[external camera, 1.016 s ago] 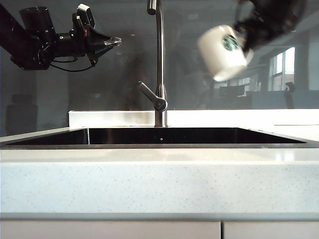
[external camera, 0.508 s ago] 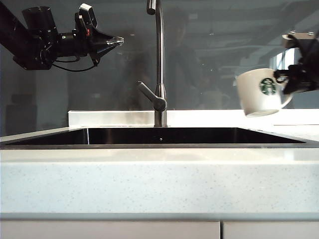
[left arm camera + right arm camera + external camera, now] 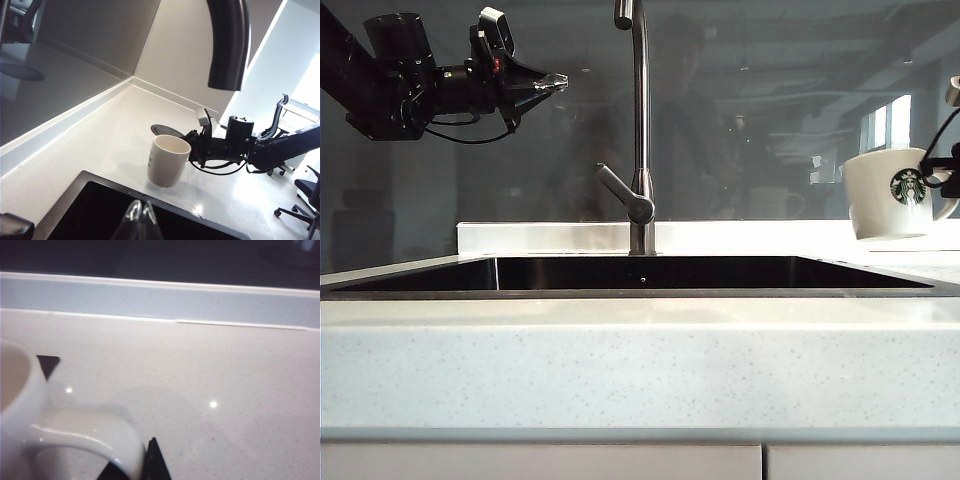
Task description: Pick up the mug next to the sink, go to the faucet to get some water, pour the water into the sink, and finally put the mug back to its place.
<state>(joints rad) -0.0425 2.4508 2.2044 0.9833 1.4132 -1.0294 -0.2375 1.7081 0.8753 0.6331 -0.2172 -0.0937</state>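
The white mug with its green logo is upright at the far right, low over the countertop beside the sink; whether it touches the counter I cannot tell. My right gripper is shut on the mug's handle, with a dark fingertip showing next to the loop. The left wrist view shows the mug, with my right gripper behind it. My left gripper is shut and empty, high up to the left of the faucet, over the sink's dark basin.
A white raised ledge runs behind the sink. A round dark disc lies in the countertop beyond the mug. The faucet's spout hangs close to my left wrist camera. Office chairs stand far off.
My right gripper has carried the mug from high and tilted near the faucet down and to the right, turning it upright beside the sink. The left arm has stayed still.
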